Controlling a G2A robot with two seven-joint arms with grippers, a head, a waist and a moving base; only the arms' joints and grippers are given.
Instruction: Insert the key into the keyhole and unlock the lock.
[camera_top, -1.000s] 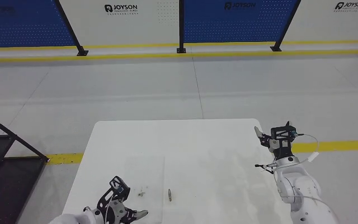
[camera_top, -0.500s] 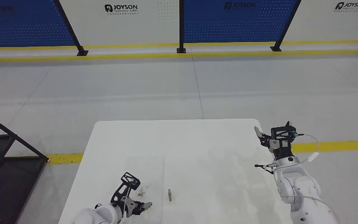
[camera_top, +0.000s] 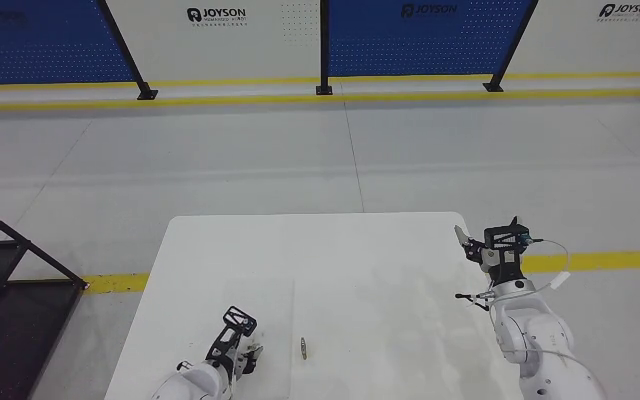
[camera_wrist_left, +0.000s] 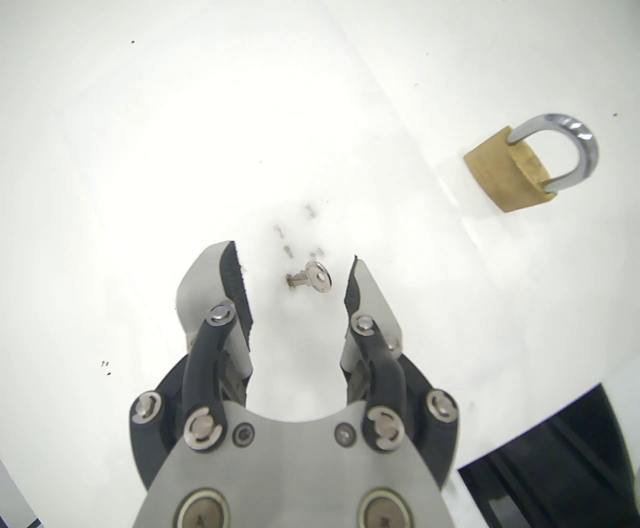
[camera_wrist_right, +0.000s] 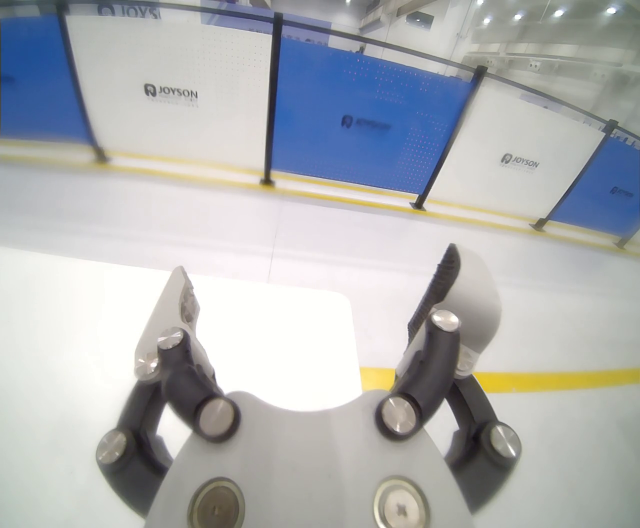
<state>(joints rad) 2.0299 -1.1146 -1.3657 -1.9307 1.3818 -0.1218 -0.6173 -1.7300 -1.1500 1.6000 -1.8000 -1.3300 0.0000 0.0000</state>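
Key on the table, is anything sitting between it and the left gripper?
Nothing visible. The left gripper is open over the key, which lies bare on the table; the padlock sits well aside.

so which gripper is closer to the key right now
Left. The left gripper is right at the key, its open jaws on either side of it. The right gripper is by the table's far right corner, well away from it.

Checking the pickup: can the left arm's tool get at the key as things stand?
Likely yes: the left tool is open, the key lies bare on the table between its fingertips.
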